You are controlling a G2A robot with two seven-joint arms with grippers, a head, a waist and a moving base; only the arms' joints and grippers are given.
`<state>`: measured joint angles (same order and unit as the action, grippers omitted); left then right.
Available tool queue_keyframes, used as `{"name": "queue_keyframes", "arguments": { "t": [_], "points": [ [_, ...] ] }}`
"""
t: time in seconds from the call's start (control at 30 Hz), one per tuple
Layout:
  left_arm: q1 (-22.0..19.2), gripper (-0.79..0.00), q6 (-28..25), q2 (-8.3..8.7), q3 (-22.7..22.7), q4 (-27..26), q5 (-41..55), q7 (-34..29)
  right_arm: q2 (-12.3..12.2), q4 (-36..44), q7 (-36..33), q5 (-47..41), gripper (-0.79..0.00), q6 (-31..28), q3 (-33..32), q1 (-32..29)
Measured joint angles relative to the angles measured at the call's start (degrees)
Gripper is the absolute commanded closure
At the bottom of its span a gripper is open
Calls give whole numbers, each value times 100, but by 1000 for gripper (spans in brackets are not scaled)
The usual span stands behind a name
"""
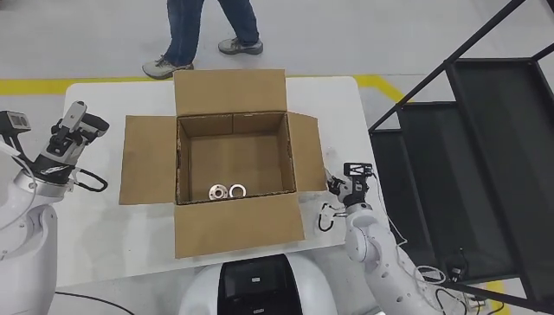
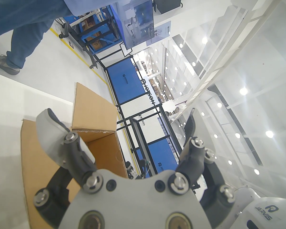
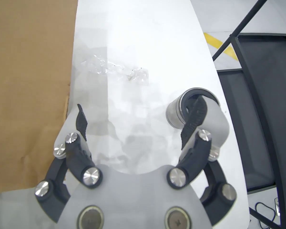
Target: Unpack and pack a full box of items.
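Left gripper (image 1: 80,127): well to the left of the box (image 1: 234,99); jaws spread, nothing between them.
Box: open on the table (image 1: 338,107), all four flaps folded out.
Box contents: two metal rings (image 1: 210,194) lie flat on the box floor, close against its near wall.
Right gripper (image 3: 139,107): just right of the box, beside the right flap (image 3: 31,72); jaws spread wide, clamping nothing.
Metal sleeve (image 3: 175,114): right of the box, standing on the table beyond one finger of the right gripper.
Risk, snag: the sleeve could be bumped by that finger when the arm moves, then fall past the table edge on the side away from the box.
Risk, wall: the metal rings sit tight to the near wall, so a descending finger could strike the cardboard and shove the box.
Risk, film: the clear plastic wrap (image 3: 114,70) right of the box could be dragged.
Markings: the box faces seen are plain. There is white print on the blue panels (image 2: 126,79) beyond the box; it is not transcribed.
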<state>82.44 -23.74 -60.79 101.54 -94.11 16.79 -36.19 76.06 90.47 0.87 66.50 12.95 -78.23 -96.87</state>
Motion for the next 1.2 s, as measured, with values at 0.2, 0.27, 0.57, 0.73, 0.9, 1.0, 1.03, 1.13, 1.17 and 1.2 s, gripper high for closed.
{"name": "queue_keyframes", "arguments": {
  "t": [0.2, 0.27, 0.57, 0.73, 0.9, 1.0, 1.03, 1.13, 1.17, 1.2],
  "points": [
    [0, -785, 0, 0, 0, 0, 0, 0, -2, 27, 51, -244, -785, -61, -176, -88],
    [0, -785, 0, 0, 0, 0, 0, 0, -5, 95, 110, -317, -785, -202, -206, -112],
    [0, -785, 0, 0, 0, 0, 0, 0, -36, 495, 181, -487, -785, -348, -529, -399],
    [0, -785, 0, 0, 0, 0, 0, 0, -20, 119, -167, -531, -785, -251, -487, -52],
    [0, -785, 0, 0, 0, 0, 0, 0, 16, -377, -273, -660, -785, -126, -413, 335],
    [0, -785, 0, 0, 0, 0, 0, 0, 36, -638, -231, -734, -785, -25, -404, 509],
    [0, -785, 0, 0, 0, 0, 0, 0, 40, -703, -211, -761, -785, -10, -404, 542],
    [0, -785, 0, 0, 0, 1, 0, 0, 55, -884, -187, -806, -785, 12, -382, 611],
    [0, -785, 0, 0, 0, 0, 0, 0, 58, -923, -187, -818, -785, 3, -375, 629],
    [0, -785, 0, 0, 0, 0, 0, 0, 62, -965, -177, -827, -785, -6, -365, 645]
  ]
}}
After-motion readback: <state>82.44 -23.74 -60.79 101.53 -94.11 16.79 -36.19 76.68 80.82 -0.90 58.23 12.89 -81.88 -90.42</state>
